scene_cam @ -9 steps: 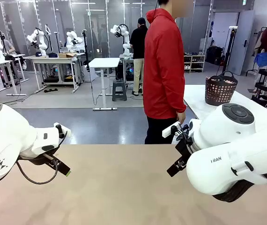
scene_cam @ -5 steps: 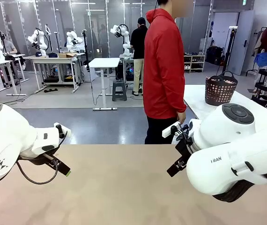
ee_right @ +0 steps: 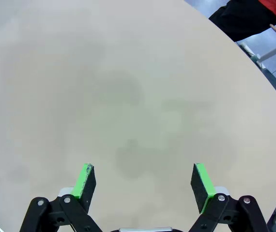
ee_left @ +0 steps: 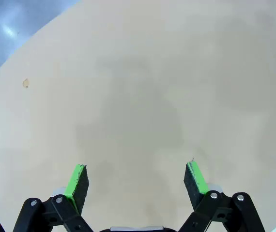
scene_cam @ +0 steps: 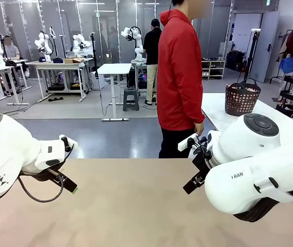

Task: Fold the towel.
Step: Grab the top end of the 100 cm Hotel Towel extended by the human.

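Some pink cloth, apparently the towel (scene_cam: 242, 92), lies bunched inside the dark basket (scene_cam: 241, 105) on the white side table at the far right; little of it shows. My left gripper (ee_left: 138, 181) hangs open over the bare tan table (ee_left: 138, 96), nothing between its green pads. My right gripper (ee_right: 144, 181) is open as well, above bare tabletop. In the front view the left gripper (scene_cam: 67, 184) is at the left and the right gripper (scene_cam: 194, 181) is right of the middle, both well short of the basket.
A person in a red jacket (scene_cam: 180, 77) stands at the table's far edge, side on, one hand (scene_cam: 199, 128) hanging down. The white side table (scene_cam: 218, 110) carries the basket. The tan table's edge (ee_right: 254, 82) runs close by the right gripper.
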Tool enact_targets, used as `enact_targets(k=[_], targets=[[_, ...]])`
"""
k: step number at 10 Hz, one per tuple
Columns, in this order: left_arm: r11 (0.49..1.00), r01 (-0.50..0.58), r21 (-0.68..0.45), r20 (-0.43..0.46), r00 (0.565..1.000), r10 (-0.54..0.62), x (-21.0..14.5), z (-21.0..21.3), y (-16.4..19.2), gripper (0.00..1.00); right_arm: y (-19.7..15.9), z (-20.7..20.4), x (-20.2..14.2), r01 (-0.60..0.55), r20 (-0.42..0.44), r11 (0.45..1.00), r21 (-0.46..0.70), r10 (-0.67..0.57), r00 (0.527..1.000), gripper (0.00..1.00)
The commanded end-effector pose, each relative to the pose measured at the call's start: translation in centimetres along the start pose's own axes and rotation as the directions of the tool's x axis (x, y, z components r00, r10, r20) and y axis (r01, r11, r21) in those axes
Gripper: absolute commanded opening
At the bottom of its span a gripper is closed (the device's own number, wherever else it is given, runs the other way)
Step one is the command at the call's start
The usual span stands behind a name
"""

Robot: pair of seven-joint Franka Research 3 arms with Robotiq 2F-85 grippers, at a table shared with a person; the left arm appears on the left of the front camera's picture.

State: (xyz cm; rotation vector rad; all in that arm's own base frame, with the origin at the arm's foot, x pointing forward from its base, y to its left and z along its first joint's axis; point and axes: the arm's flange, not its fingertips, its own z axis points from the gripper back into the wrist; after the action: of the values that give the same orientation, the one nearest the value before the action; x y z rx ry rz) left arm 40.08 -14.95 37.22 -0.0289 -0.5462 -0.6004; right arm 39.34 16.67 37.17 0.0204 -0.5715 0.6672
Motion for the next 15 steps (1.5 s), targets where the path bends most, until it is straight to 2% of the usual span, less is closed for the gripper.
enact_targets(k=[1, 2, 3, 5, 6, 7, 8, 9, 10, 11, 12, 13, 14, 15], targets=[[1.000, 0.000, 0.000, 0.000, 1.000, 0.000, 0.0, 0.0, 0.0, 1.00, 0.0, 0.0, 0.0, 0.002, 0.000, 1.000, 0.000, -0.002, 1.000, 1.00], [1.000, -0.011, 0.015, -0.019, 1.000, 0.011, 1.4, 1.6, 1.0, 1.00, 0.0, 0.0, 0.0, 0.000, 0.000, 1.000, 0.000, 0.000, 1.000, 1.00], [0.995, -0.091, -0.033, -0.054, 0.995, 0.089, 2.5, 3.7, 2.3, 1.00, -0.9, 2.2, 1.3, 0.040, 0.001, 0.999, 0.020, -0.040, 0.999, 1.00], [0.967, -0.106, -0.230, -0.064, 0.994, 0.093, 4.1, 8.0, 4.8, 1.00, -2.8, 6.3, 2.9, 0.061, -0.025, 0.978, 0.198, -0.058, 0.998, 1.00], [0.925, -0.120, -0.361, -0.076, 0.992, 0.099, 4.2, 9.9, 6.1, 1.00, -4.1, 8.0, 3.4, 0.080, -0.014, 0.959, 0.273, -0.079, 0.997, 1.00], [0.851, -0.136, -0.507, -0.089, 0.990, 0.105, 3.7, 11.9, 8.1, 1.00, -5.7, 10.5, 3.5, 0.090, -0.013, 0.916, 0.392, -0.092, 0.996, 1.00], [0.774, -0.138, -0.617, -0.085, 0.990, 0.109, 2.9, 13.5, 9.9, 1.00, -7.4, 12.5, 2.9, 0.094, -0.012, 0.846, 0.524, -0.103, 0.995, 1.00], [0.677, -0.126, -0.725, -0.057, 0.991, 0.123, 1.6, 15.0, 12.0, 1.00, -9.5, 14.1, 1.7, 0.111, -0.017, 0.760, 0.641, -0.130, 0.991, 1.00], [0.565, -0.112, -0.817, -0.046, 0.990, 0.131, -0.3, 16.2, 14.3, 1.00, -12.0, 15.2, 0.0, 0.140, 0.002, 0.680, 0.720, -0.204, 0.979, 1.00], [0.491, -0.087, -0.867, -0.004, 0.986, 0.169, -3.1, 17.0, 17.2, 1.00, -15.1, 16.5, -2.6, 0.173, 0.011, 0.570, 0.803, -0.305, 0.952, 1.00], [0.437, -0.061, -0.897, 0.046, 0.972, 0.231, -5.8, 17.4, 19.6, 1.00, -17.8, 17.4, -5.2, 0.203, 0.011, 0.503, 0.840, -0.389, 0.921, 1.00], [0.416, -0.037, -0.909, 0.094, 0.953, 0.290, -8.8, 17.8, 21.7, 1.00, -20.0, 18.2, -8.0, 0.230, 0.012, 0.453, 0.861, -0.470, 0.882, 1.00], [0.403, -0.091, -0.910, 0.075, 0.923, 0.378, -11.5, 17.6, 23.9, 1.00, -21.9, 18.7, -10.7, 0.261, 0.006, 0.414, 0.872, -0.541, 0.841, 1.00], [0.392, -0.069, -0.917, 0.121, 0.891, 0.438, -14.7, 17.9, 26.0, 1.00, -23.5, 19.0, -13.5, 0.282, 0.006, 0.383, 0.880, -0.602, 0.799, 1.00]])
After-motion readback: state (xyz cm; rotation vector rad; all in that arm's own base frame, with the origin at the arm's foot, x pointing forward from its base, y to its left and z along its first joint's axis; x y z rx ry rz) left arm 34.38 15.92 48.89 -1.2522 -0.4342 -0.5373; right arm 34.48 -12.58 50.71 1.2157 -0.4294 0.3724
